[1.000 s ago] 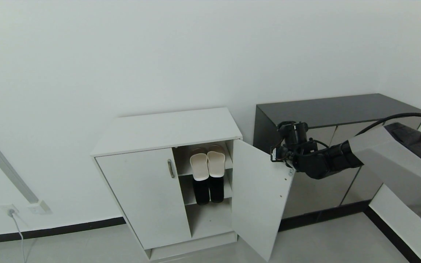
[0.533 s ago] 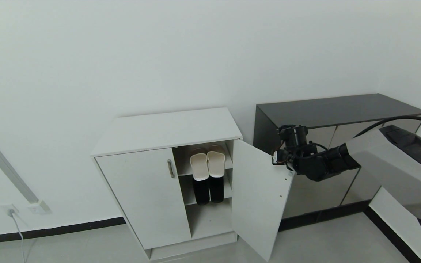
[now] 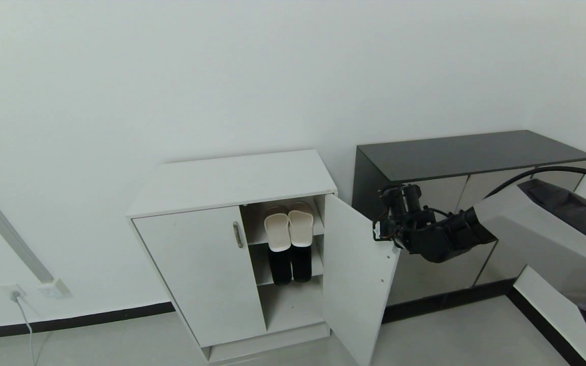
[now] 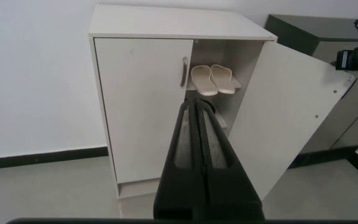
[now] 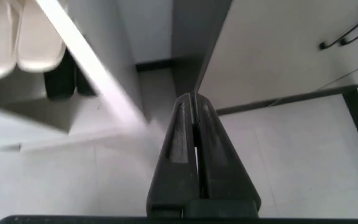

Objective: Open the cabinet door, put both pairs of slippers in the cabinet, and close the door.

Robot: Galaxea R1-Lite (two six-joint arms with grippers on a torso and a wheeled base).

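Right gripper point(image 3: 380, 230) has shifted left and a little lower over the last second. The white panel door point(image 3: 356, 274) has swung with it, its free edge now nearer the carcass, but still wide open.

Near: left gripper point(image 4: 196, 106) hangs low before the cabinet, fingers pressed together, holding nothing. Right gripper's fingers are likewise closed flat on each other and empty. Its tip is at the door's upper free corner, apparently against the outer face, so pushing rather than grasping.

Beyond: white two-door wooden cabinet point(image 3: 232, 180), left leaf closed. Cream foam slippers point(image 3: 289, 229) lie side by side on the upper shelf, with black slippers point(image 3: 290, 264) on the shelf below. Dark grey sideboard point(image 3: 466, 150) stands behind the right arm.

Judgement: both pairs are stowed and closing is in hand. The cream pair seems to reach the shelf's front edge and might foul the door.
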